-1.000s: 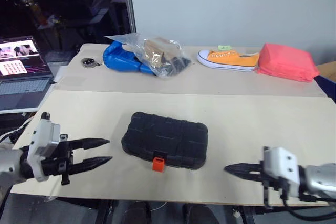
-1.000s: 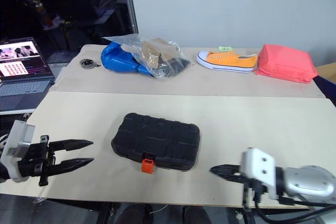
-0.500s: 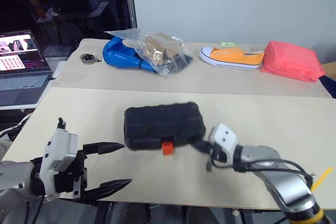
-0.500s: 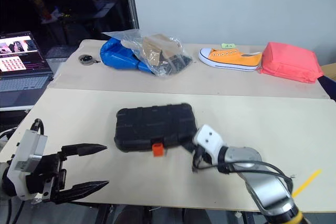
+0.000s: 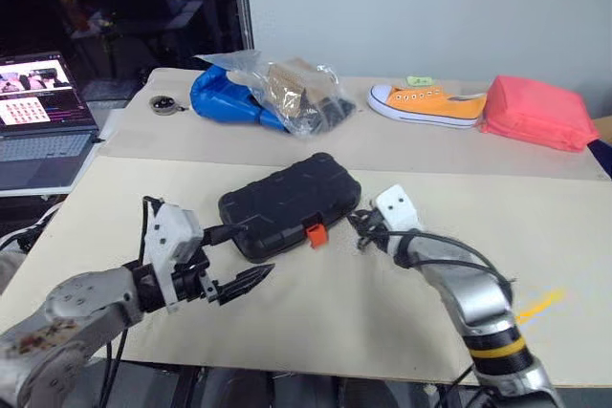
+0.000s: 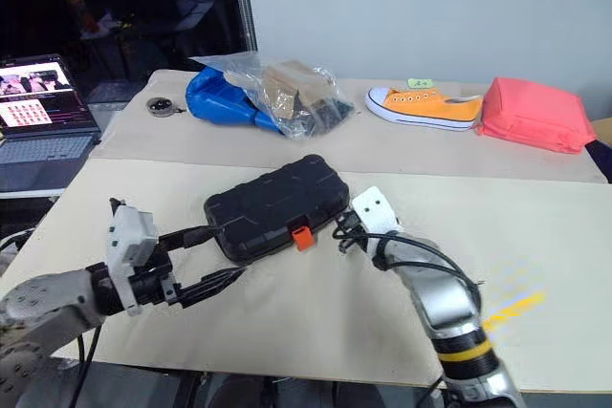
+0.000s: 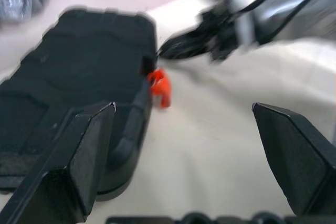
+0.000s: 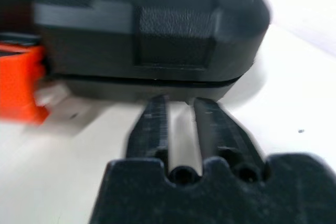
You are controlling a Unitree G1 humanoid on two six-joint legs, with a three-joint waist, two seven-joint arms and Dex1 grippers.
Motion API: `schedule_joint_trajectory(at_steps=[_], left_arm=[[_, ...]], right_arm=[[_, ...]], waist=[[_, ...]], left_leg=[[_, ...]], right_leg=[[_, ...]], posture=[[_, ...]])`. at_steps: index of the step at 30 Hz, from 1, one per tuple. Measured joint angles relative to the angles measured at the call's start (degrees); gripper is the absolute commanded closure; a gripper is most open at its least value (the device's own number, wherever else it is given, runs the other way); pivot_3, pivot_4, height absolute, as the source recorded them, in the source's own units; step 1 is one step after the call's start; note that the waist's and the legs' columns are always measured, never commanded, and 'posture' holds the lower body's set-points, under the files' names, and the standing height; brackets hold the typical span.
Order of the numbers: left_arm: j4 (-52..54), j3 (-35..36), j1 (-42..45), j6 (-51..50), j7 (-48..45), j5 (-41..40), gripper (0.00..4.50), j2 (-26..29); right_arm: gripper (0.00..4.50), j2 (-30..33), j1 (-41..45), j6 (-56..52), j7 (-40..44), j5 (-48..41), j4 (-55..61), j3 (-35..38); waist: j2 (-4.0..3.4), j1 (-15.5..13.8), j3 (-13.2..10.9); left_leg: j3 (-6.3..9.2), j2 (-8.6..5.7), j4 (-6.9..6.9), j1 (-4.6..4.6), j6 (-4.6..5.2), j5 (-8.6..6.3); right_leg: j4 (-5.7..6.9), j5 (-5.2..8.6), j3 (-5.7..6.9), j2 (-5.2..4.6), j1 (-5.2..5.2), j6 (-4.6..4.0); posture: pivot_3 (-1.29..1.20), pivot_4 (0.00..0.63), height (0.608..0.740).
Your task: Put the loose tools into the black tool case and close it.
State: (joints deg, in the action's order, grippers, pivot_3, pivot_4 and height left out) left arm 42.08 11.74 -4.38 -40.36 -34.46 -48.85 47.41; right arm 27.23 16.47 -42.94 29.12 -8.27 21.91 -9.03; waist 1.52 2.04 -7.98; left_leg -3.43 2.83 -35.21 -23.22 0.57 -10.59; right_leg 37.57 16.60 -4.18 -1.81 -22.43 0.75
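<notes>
Case [image 5: 287, 204] lies shut on the counter [image 5: 402, 312], skewed, orange latch [image 5: 315, 234] facing us. Our left gripper [image 5: 239, 257] stands wide by its near-left corner, one finger alongside the case edge. Our right gripper [image 8: 181, 116] is barely parted, tips at the case's lower rim just right of the latch, holding nothing.

- near table [image 5: 402, 322]: pale wood top, with the closed black tool case [image 5: 289, 203] lying on it, turned askew.
- far table [image 5: 402, 145]: tape measure [image 5: 168, 104], blue boxing glove, clear plastic bag [image 5: 304, 95], orange sneaker [image 5: 427, 104], red pouch [image 5: 533, 112], left to right.
</notes>
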Motion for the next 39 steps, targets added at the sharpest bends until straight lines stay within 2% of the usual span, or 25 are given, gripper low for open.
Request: schedule_joint_trajectory(at_steps=[2, 5, 9, 11, 12, 18, 22, 26, 30, 39], left_arm=[[-3.6, -4.1, 4.2, 0.0, -0.8, 2.9, 0.0, 0.0], [-9.4, -7.9, 8.4, -0.1, -1.7, 6.0, 0.0, -0.6], [-14.7, -11.9, 11.6, 0.3, -5.5, 8.6, 0.0, -0.8], [-16.9, -13.4, 13.6, 1.4, -8.4, 10.4, 0.0, -0.9], [-17.7, -14.0, 14.0, 1.9, -9.4, 10.8, 0.0, -0.9], [-20.0, -14.6, 15.2, 3.9, -14.8, 13.0, 0.0, -0.7], [-20.3, -14.4, 15.3, 4.1, -16.2, 13.5, 0.0, -0.7], [-20.2, -13.7, 14.6, 4.0, -16.3, 13.7, 0.0, -0.6], [-19.3, -13.2, 13.9, 3.9, -16.2, 14.2, 0.0, -0.6], [-18.3, -12.1, 12.7, 3.8, -16.2, 14.8, 0.0, -0.6]], right_arm=[[1.7, 4.5, -1.2, -4.1, 3.2, -2.8, 5.4, 1.8], [0.81, 6.7, -1.5, -8.6, 4.8, -5.5, 9.8, 3.2], [0.81, 0.1, -0.5, -18.7, 3.0, -10.6, 12.3, 2.9], [0.81, -6.8, 2.1, -24.7, 0.0, -12.7, 12.2, 2.2], [0.81, -8.4, 3.4, -26.9, -1.7, -12.8, 12.2, 1.1], [0.81, -15.0, 8.1, -35.9, -10.3, -11.0, 10.0, -1.0], [0.81, -15.9, 8.4, -37.8, -13.0, -10.4, 8.6, -1.7], [1.83, -17.6, 8.4, -38.8, -15.1, -9.9, 7.9, -1.7], [3.21, -19.0, 8.4, -38.8, -16.0, -9.8, 7.9, -2.2], [3.23, -18.2, 8.1, -36.5, -16.7, -9.2, 7.8, -4.3]], waist=[[0.0, -0.1, 0.0], [0.02, 0.4, 0.0], [0.05, 0.7, 0.0], [0.0, 0.6, 0.0], [-0.01, 0.6, 0.0], [-0.03, 0.4, 0.0], [-0.03, 0.4, 0.0], [-0.03, 0.6, 0.0], [-0.04, 0.6, 0.0], [-0.03, 0.7, 0.0]], left_leg=[[0.04, -0.01, 0.03, -0.04, -0.04, -0.04], [0.04, -0.01, 0.02, -0.01, -0.04, -0.05], [0.12, 0.08, 0.01, 0.06, -0.04, -0.04], [0.18, 0.08, -0.01, 0.1, -0.06, -0.02], [0.18, 0.07, -0.03, 0.11, -0.07, -0.02], [0.14, 0.05, -0.05, 0.04, -0.11, 0.01], [0.15, 0.05, -0.03, 0.0, -0.11, 0.0], [0.16, 0.07, -0.03, 0.04, -0.11, 0.01], [0.17, 0.08, -0.03, 0.06, -0.11, 0.01], [0.17, 0.09, -0.02, 0.05, -0.11, 0.0]], right_leg=[[-0.06, 0.03, 0.02, 0.01, 0.0, 0.02], [-0.04, 0.02, -0.01, 0.12, 0.0, -0.01], [0.07, -0.01, -0.01, 0.3, 0.01, -0.12], [0.17, -0.04, -0.02, 0.35, -0.01, -0.2], [0.2, -0.04, -0.02, 0.34, 0.0, -0.19], [0.08, -0.03, 0.01, 0.18, 0.02, -0.16], [0.07, -0.01, 0.03, 0.17, -0.01, -0.14], [0.13, -0.02, 0.02, 0.19, 0.0, -0.14], [0.13, -0.02, 0.02, 0.23, 0.0, -0.14], [0.12, -0.02, 0.02, 0.22, -0.02, -0.14]], posture=[[0.0, 0.15, 0.74], [0.0, 0.15, 0.74], [0.0, 0.15, 0.74], [0.0, 0.15, 0.74], [0.0, 0.15, 0.74], [0.0, 0.15, 0.74], [0.0, 0.15, 0.74], [0.0, 0.15, 0.74], [0.0, 0.15, 0.74], [0.0, 0.15, 0.74]])
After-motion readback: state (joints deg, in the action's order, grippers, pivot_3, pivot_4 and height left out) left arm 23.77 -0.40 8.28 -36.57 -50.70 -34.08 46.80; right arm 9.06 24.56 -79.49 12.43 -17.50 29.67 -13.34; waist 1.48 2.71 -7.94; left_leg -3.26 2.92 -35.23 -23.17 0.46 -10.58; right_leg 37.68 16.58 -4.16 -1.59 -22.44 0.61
